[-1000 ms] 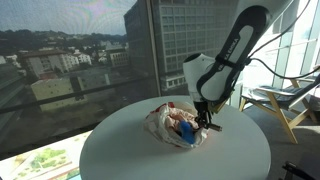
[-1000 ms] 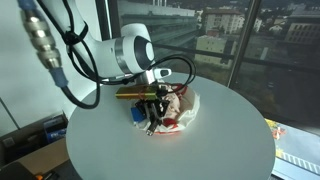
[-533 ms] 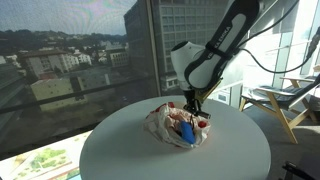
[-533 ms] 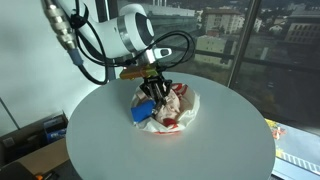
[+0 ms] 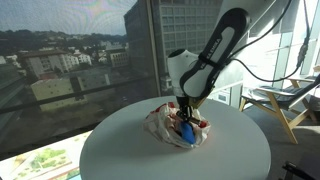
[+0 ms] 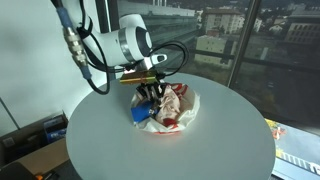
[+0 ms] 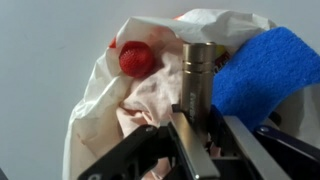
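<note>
A crumpled white plastic bag with red marks (image 5: 163, 124) (image 6: 178, 108) (image 7: 140, 100) lies on the round white table (image 5: 120, 150) (image 6: 210, 150). A blue spongy piece (image 5: 187, 133) (image 6: 141, 114) (image 7: 262, 70) rests in the bag, and a small red ball (image 7: 136, 58) sits in its folds. My gripper (image 5: 184, 112) (image 6: 150, 97) (image 7: 208, 125) hangs just over the pile, beside the blue piece. It is shut on a brass-coloured metal cylinder (image 7: 194, 75) that sticks out past the fingertips. In one exterior view the cylinder shows as a short rod at the fingertips.
The table's edge curves wide around the pile. A wooden chair (image 5: 277, 104) stands past the table. Large windows run behind. The arm's cables (image 6: 72, 45) hang over one side, above dark boxes (image 6: 30, 130) on the floor.
The gripper has risen off the bag and shifted across the pile toward the blue piece, still holding the cylinder. The jaws have kept the same width.
</note>
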Motion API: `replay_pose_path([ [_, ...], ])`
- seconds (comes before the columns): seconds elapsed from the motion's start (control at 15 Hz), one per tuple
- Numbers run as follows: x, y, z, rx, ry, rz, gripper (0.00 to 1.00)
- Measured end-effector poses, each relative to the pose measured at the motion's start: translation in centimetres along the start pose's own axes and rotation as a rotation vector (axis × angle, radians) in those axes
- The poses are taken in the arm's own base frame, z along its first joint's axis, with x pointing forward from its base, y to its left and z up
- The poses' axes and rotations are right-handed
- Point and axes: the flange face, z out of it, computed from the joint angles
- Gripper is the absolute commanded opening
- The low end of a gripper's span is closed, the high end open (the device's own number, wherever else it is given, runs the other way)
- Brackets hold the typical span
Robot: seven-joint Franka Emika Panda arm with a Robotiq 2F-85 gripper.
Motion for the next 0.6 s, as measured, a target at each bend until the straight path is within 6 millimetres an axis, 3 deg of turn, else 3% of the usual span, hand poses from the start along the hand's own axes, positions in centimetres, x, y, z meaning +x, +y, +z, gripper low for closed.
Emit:
replay_pose_path([
  [0.27, 0.7, 0.3, 1.5, 0.034, 0.101, -0.129, 0.21],
  [0.33, 0.9, 0.6, 1.5, 0.036, 0.131, -0.166, 0.54],
  [0.4, 1.0, 0.9, 1.5, 0.037, 0.154, -0.199, 0.55],
  [0.6, 0.8, 2.0, 1.8, 0.043, 0.162, -0.263, 0.77],
])
